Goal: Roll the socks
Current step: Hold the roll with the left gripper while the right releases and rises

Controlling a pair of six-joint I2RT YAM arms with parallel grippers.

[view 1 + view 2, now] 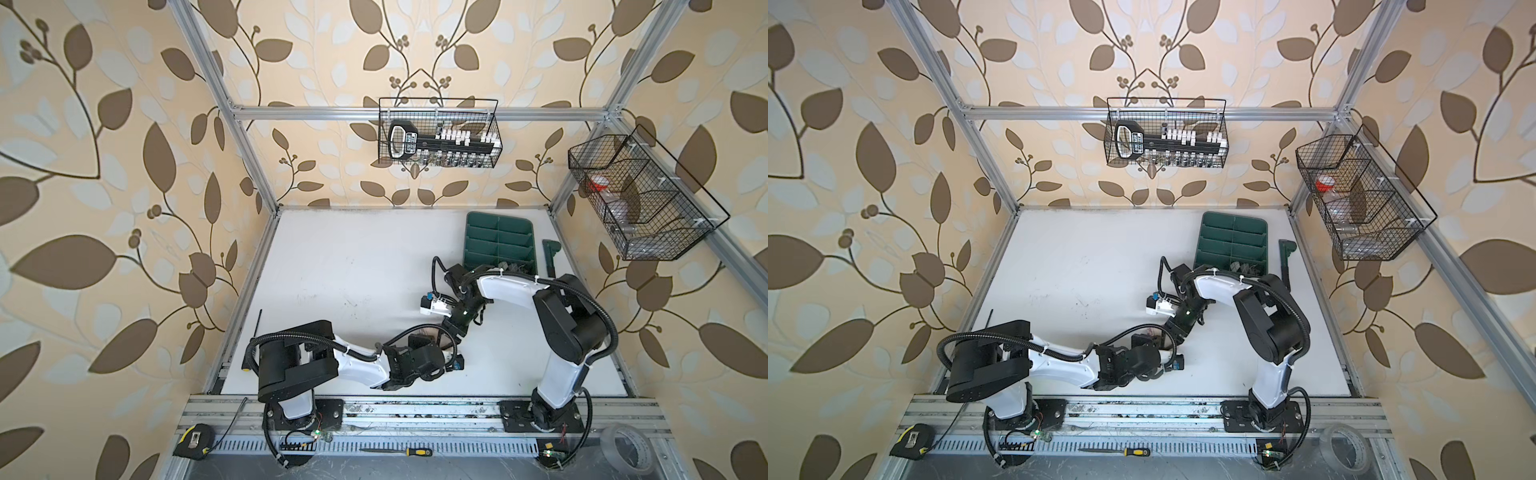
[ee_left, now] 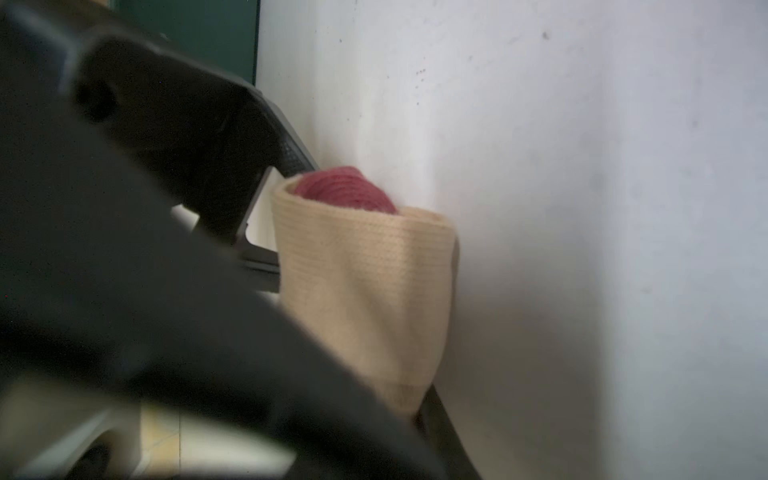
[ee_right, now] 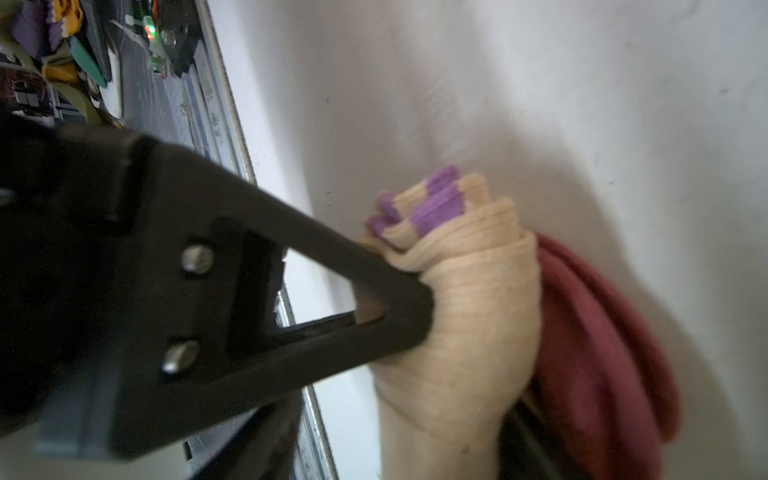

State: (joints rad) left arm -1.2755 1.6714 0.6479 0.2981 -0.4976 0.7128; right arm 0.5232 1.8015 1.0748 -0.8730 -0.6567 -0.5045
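— Near the front middle of the table, how's the beige sock?
— Wound into a tight roll, purple stripes at its core, maroon end sticking out. I'd judge only the tuck remains.
— Claws?
— Left gripper clenches the roll. Right gripper looks released, one finger touching it.
— The black sock?
— Possibly that grey bundle in the green tray; too small to tell.

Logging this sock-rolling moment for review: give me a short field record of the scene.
beige sock: rolled into a bundle, purple stripes at one end, maroon fabric alongside
left tool: appears closed on the roll
right tool: one finger against the roll; opening unclear
table: white; both tools meet over it
green tray: at the table's far right
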